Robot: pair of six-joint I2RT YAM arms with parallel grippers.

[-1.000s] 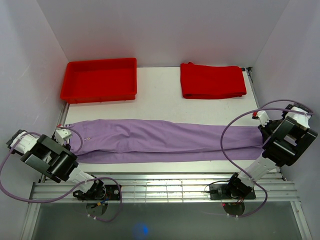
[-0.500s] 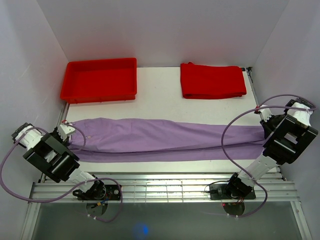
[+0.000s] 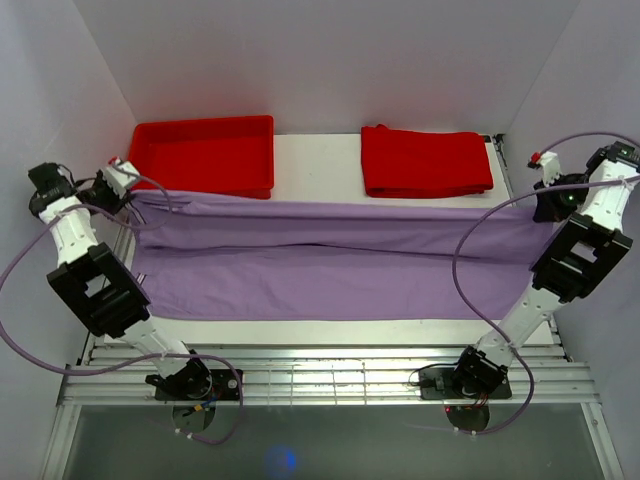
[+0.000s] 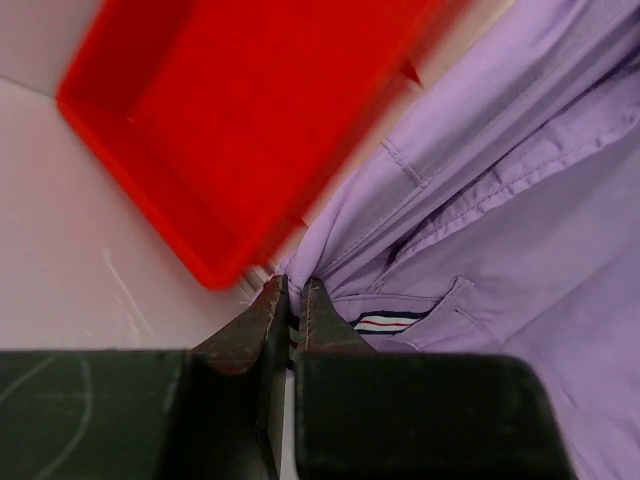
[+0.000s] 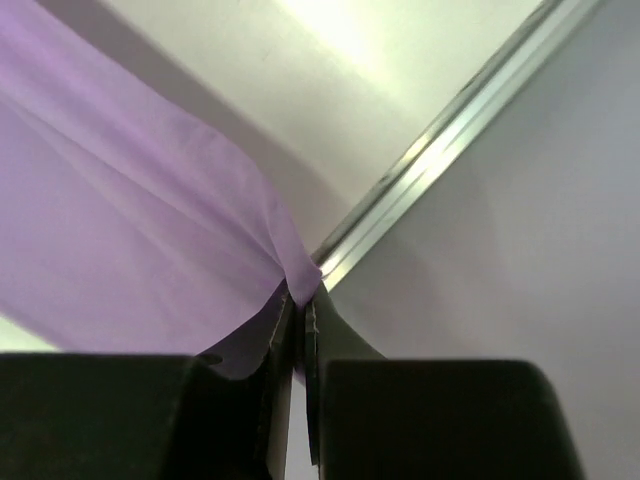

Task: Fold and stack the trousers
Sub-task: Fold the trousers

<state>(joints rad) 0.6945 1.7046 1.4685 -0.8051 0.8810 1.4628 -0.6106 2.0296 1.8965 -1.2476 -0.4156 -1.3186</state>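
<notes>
Left gripper (image 4: 296,292) here is pinched tight on the waist corner of the trousers (image 3: 330,265), right beside the red tray (image 3: 200,160). Right gripper (image 5: 299,300) is clamped on the cuff end, far right. Trousers are stretched across the table between them.

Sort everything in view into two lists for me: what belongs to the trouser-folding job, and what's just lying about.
Job in hand: lilac trousers; left gripper, jaws shut on the waist end; right gripper, jaws shut on the leg end.
Lying about: red tray; folded red cloth, both untouched at the far edge.
</notes>
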